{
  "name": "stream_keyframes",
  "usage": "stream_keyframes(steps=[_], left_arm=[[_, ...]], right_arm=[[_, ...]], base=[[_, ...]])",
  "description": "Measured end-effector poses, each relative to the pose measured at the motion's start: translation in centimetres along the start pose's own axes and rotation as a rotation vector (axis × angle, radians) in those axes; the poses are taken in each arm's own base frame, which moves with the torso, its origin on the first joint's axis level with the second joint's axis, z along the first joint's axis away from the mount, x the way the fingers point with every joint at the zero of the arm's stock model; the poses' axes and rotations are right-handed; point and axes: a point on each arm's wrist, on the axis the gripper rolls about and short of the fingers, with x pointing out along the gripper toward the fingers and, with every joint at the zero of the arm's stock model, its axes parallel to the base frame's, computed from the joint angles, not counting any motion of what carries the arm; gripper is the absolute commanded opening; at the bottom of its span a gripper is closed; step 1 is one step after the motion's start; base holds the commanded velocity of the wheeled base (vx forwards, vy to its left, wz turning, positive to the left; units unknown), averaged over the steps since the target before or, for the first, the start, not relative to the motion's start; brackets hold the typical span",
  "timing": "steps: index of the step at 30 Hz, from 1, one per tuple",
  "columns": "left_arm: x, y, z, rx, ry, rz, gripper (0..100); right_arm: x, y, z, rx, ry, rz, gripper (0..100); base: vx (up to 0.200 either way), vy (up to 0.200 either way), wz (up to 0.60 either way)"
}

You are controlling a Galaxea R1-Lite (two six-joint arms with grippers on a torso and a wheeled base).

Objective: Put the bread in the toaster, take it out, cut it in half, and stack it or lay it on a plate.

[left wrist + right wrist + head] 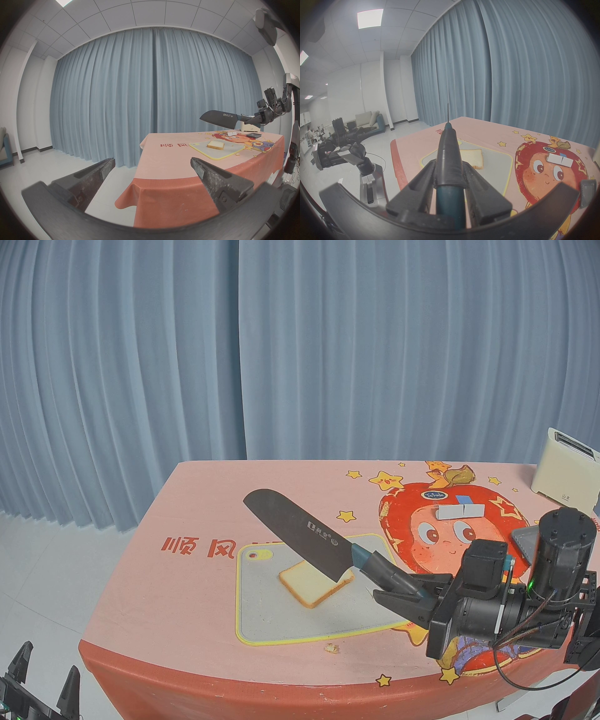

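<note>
- On the grey cutting board (269,615) with the yellow edge lies the bread (312,587), one whole slice, lying flat.
- The black knife (294,527) hangs in the air above the bread and does not touch it.
- The right claw (400,593) is closed tight on the knife's handle.
- A small crumb (331,648) sits on the pink desk (187,590), just beside the board.
- The white toaster (567,471) stands at the far right corner, well apart from the board.
- The left claw (45,677) is low, off the desk's near left side, wide open and holding nothing.
</note>
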Motion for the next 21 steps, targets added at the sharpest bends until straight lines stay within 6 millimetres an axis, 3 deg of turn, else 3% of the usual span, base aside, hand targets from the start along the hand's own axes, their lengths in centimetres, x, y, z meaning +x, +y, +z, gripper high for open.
stream_keyframes(steps=[21], left_arm=[[-0.01,0.01,0.06,-0.013,-0.007,0.009,100]], right_arm=[[-0.31,0.97,-0.53,-0.02,0.013,0.034,0]], base=[[0.0,0.0,0.0]])
